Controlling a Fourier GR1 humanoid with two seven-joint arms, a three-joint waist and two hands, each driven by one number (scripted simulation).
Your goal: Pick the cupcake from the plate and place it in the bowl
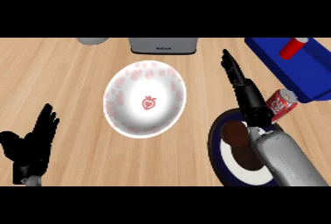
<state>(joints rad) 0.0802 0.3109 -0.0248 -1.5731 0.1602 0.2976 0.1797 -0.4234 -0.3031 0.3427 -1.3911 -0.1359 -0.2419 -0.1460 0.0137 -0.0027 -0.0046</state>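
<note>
The white bowl [146, 99], with pink strawberry prints, stands in the middle of the counter. At the lower right lies a dark blue-rimmed plate [214, 146] with the brown cupcake [235, 139] on it, partly hidden under my right forearm. My right hand [241, 85] stretches past the plate's far edge, between the bowl and a red can, with its fingers straight and nothing in it. My left hand [35, 140] rests open at the lower left, fingers up, well away from the bowl.
A red soda can [282, 104] lies tilted just right of my right hand. A blue bin [304, 72] with a red bottle [293, 48] fills the top right. A grey appliance [162, 45] and a grey object [93, 40] sit along the far edge.
</note>
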